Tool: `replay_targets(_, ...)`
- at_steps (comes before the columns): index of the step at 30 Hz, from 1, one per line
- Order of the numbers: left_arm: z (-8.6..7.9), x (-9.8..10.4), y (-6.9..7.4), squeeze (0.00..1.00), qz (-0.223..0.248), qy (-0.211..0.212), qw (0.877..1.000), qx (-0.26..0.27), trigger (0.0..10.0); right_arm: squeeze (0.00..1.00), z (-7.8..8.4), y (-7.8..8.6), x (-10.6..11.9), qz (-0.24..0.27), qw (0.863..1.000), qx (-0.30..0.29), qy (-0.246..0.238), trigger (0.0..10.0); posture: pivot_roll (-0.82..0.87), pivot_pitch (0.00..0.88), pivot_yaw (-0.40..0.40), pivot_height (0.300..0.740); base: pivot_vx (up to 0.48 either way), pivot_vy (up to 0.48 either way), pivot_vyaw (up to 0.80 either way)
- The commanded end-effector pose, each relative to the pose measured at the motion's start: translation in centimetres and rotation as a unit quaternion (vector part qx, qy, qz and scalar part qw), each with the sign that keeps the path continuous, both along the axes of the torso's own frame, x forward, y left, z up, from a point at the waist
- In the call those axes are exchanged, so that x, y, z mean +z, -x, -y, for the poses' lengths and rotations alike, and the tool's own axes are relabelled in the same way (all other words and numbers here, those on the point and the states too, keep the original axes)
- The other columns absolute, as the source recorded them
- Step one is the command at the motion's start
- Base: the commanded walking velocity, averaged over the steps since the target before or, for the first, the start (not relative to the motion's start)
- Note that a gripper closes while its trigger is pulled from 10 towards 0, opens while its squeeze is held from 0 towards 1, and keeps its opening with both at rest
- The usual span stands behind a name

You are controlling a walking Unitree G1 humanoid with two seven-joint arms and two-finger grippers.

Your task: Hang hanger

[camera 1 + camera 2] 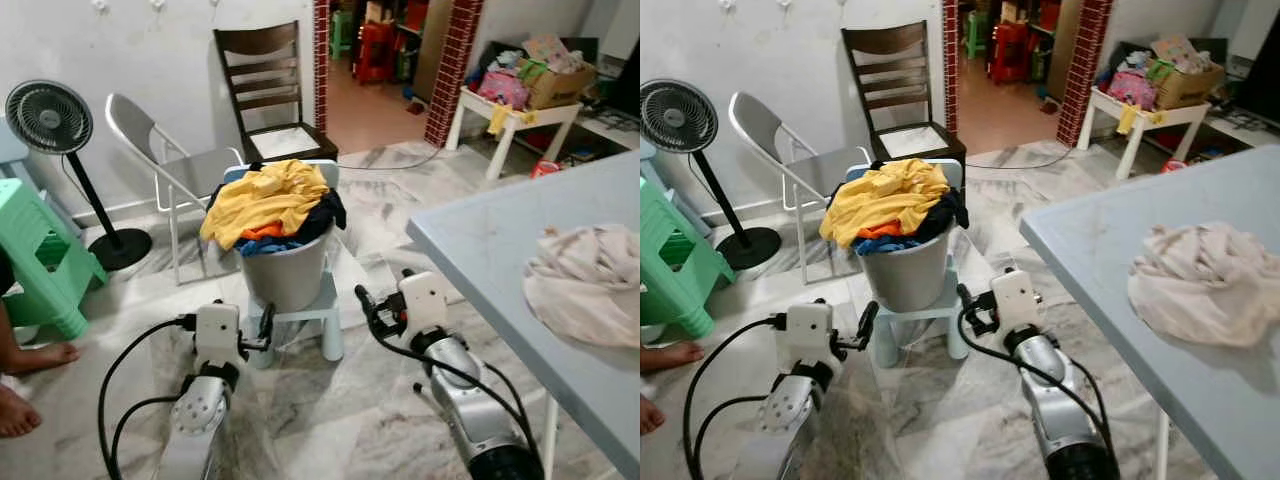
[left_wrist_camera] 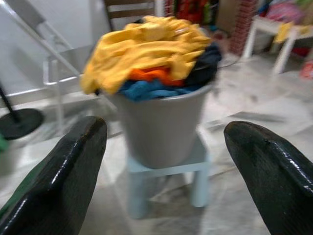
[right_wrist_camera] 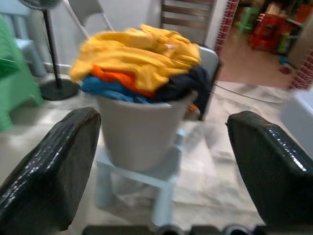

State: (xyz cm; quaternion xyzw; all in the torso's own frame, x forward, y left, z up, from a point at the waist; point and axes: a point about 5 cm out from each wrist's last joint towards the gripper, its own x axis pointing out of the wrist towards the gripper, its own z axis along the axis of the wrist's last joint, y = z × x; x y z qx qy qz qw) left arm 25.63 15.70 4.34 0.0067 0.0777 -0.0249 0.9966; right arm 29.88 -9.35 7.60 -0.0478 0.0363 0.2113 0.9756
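Grey bucket (image 1: 288, 270); marble floor (image 1: 330, 420) around

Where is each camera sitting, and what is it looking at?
Left eye, on the head: looks down at the grey bucket of clothes; left gripper and right gripper reach forward, open.
Right eye: same scene, plus the cloth on the table.
Left wrist: along its two black fingers at the bucket.
Right wrist: between its fingers, same bucket.
All four share the bucket.
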Motion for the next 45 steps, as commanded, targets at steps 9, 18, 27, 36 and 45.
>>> replay_targets(9, 0.9, 0.2, -0.1, 0.00, 0.004, 0.005, 1.000, -0.014, 10.0, 0.00, 1.5, -0.3, 0.0, -0.001, 1.000, -0.016, 0.003, 10.0, 0.03, 0.000, -0.024, 0.740, 0.328, 0.000, -0.34)
replay_targets(18, -1.6, 0.0, 2.0, 0.00, 0.000, -0.028, 0.999, 0.028, 10.0, 0.00, 3.5, 0.7, 0.0, 0.009, 0.999, -0.045, -0.011, 10.0, 0.04, 0.000, -0.010, 0.740, 0.132, 0.000, -0.22)
replay_targets(27, -4.4, -0.6, 5.6, 0.00, -0.017, -0.066, 0.995, 0.070, 10.0, 0.00, 5.1, 1.6, 0.2, 0.017, 0.996, -0.069, -0.053, 10.0, 0.06, 0.000, -0.006, 0.740, 0.000, 0.000, 0.00)
replay_targets(36, -5.0, -1.3, 8.2, 0.00, -0.035, -0.071, 0.992, 0.093, 10.0, 0.00, 7.8, 3.0, -0.3, 0.000, 0.991, -0.122, -0.063, 10.0, 0.07, 0.000, -0.010, 0.740, 0.000, 0.000, 0.00)
replay_targets(45, -4.8, -2.3, 7.6, 0.00, -0.040, -0.051, 0.996, 0.068, 10.0, 0.00, 6.2, 3.0, 0.1, 0.013, 0.996, -0.075, -0.043, 10.0, 0.07, 0.000, -0.006, 0.740, 0.000, 0.000, 0.48)
